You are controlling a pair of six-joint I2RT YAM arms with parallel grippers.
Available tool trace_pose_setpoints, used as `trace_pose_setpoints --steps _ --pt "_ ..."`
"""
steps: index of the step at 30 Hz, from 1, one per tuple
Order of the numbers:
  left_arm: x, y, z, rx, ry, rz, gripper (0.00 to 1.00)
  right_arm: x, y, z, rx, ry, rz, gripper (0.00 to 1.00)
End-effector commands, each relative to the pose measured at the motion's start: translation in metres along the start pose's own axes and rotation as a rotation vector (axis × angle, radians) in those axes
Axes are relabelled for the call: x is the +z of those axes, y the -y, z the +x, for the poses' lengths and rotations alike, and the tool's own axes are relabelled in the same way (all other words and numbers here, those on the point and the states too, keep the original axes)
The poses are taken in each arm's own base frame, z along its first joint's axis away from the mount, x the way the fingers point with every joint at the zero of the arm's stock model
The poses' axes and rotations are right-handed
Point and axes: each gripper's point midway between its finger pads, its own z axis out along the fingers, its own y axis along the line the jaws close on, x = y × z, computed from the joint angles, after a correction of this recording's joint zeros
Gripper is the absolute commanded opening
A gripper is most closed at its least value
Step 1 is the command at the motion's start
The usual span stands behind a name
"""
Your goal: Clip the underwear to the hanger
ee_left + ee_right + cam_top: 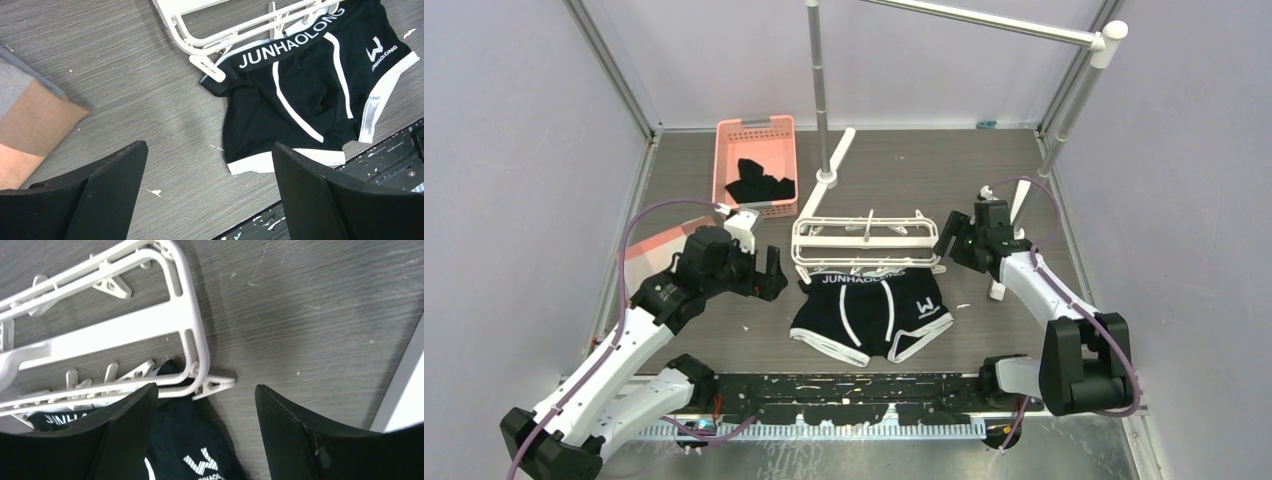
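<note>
The underwear [874,312], black briefs with white piping and JUNHAOLONG lettering, lies flat on the table with its waistband under the near edge of the hanger [864,240]. The hanger is a white clip frame lying flat. My left gripper [766,275] hovers open just left of the briefs. In the left wrist view the left gripper [210,147] frames bare table, with the underwear [300,85] and hanger [220,35] ahead to the right. My right gripper [948,238] is open at the hanger's right end. In the right wrist view the right gripper [206,389] stands over the underwear [185,440] and a corner clip [216,385] of the hanger [125,330].
A pink basket [754,150] holding plain black garments sits at the back left. The grey rail stand's posts [819,90] rise behind the hanger, and another post [1064,120] is close to the right arm. A black plate [854,392] runs along the near edge.
</note>
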Motion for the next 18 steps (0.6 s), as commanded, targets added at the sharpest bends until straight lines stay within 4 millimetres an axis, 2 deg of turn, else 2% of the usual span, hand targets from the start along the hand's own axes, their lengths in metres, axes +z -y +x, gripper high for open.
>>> trace_pose_setpoints --steps 1,5,11,18 --pt "-0.006 0.006 -0.020 0.000 0.061 0.020 0.98 0.008 -0.019 -0.023 0.076 0.036 -0.176 0.77" --pt "-0.007 0.009 -0.021 0.005 0.057 0.035 0.99 0.019 -0.025 -0.029 0.129 0.030 -0.257 0.76" --pt "-0.010 0.014 -0.027 0.012 0.082 0.060 0.99 0.035 -0.022 -0.032 0.179 0.017 -0.301 0.75" --pt "-0.012 0.015 -0.029 0.032 0.088 0.068 0.98 0.047 -0.018 -0.020 0.222 -0.046 -0.339 0.73"
